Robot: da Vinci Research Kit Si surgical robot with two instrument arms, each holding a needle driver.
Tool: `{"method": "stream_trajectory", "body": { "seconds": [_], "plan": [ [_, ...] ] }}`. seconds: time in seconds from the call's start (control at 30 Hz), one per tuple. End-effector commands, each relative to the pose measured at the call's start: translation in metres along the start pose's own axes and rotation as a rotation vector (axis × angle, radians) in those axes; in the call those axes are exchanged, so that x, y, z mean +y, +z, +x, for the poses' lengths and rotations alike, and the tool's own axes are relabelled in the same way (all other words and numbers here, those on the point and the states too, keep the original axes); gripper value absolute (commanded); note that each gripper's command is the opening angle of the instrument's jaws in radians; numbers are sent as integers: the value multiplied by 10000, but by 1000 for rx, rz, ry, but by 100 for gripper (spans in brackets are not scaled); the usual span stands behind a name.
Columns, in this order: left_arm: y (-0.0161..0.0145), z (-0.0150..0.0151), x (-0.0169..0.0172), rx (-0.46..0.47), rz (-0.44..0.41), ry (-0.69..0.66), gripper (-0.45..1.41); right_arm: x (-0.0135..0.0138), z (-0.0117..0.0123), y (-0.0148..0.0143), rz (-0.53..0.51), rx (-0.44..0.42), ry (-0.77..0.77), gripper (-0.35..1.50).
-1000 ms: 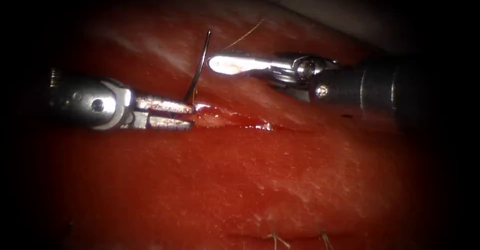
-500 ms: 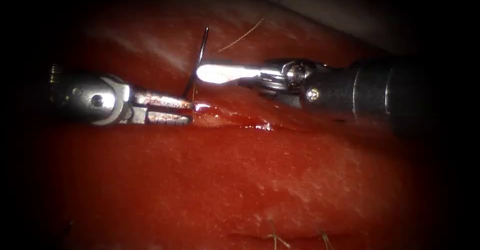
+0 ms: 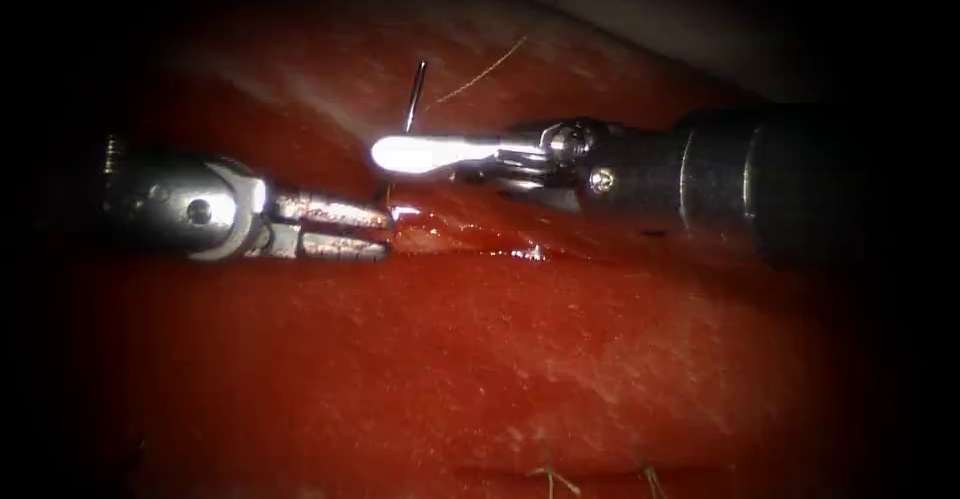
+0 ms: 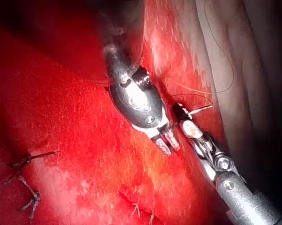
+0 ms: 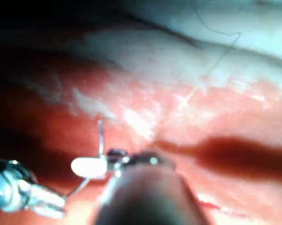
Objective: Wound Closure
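Standing proud of the tissue [image 3: 520, 359], the needle [image 3: 415, 94] rises just above the cut [image 3: 470, 244], long axis near vertical, free end toward 12 o'clock, lower end in the left pincer's jaws. Right pincer [image 3: 385, 154] has moved in across its shaft; grip state unclear. Left pincer [image 3: 385, 234] sits narrowly parted at the cut's left end, holding the needle's lower end. Thread [image 3: 490, 67] trails toward 1 o'clock.

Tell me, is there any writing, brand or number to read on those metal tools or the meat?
None: no word, label, number or sign can be read in any view.
Left pincer: bare metal, no marking; it holds the needle.
Right pincer: bare metal, no marking, lying across the needle.
Tissue: no print, just stitches and thread.
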Motion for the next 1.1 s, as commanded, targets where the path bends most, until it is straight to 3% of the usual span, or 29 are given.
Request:
{"method": "stream_trajectory", "body": {
  "seconds": [0.03, 0.1, 0.13, 0.23, 0.27, 0.43, 0.47, 0.53, 0.57, 0.63, 0.67, 0.73, 0.8, 0.83, 0.87, 1.1],
  "plan": [
    [6, -5, 4, 0, 1, -1, -35, 1, 1, 10, 6, -7, 5, -5],
    [7, -5, 4, 0, 1, -1, -35, 1, 1, 12, 4, -3, 4, -23],
    [7, -4, 5, 0, 2, -1, -35, 1, 1, 12, 1, 6, 4, -23],
    [7, -3, 5, -1, 2, -1, -35, 0, 4, 14, 4, 57, 6, 47],
    [7, -3, 5, -1, 3, -1, -35, -1, 6, 15, -2, 79, 7, 83],
    [7, -3, 5, -1, 3, -1, -35, -2, 6, 18, 0, 91, 7, 96],
    [7, -3, 5, -1, 3, -1, -35, -2, 5, 19, 0, 91, 7, 94],
    [7, -3, 5, -1, 3, -1, -35, -3, 2, 19, 3, 83, 7, 42],
    [8, -3, 5, -1, 3, -1, -35, -4, 1, 19, 7, 81, 7, -30],
    [8, -3, 5, -1, 3, -1, -35, -3, 0, 20, -16, 73, 0, -35],
    [8, -3, 5, -1, 3, -2, -25, -2, 0, 20, -31, 64, -30, -35],
    [9, -1, 2, 0, 0, -40, 39, 0, 2, 19, -41, 60, -67, -35],
    [10, 1, 0, -3, 2, -113, 52, 0, 3, 18, -42, 59, -79, -35],
    [11, 2, -2, -9, 14, -180, 72, 0, 3, 17, -42, 58, -85, -35],
    [14, 4, -2, -27, 64, -301, 78, 1, 3, 17, -43, 57, -96, -35],
    [5, 25, -7, 20, -45, -387, 78, 2, 8, 15, -43, 54, -191, -35]
  ]
}}
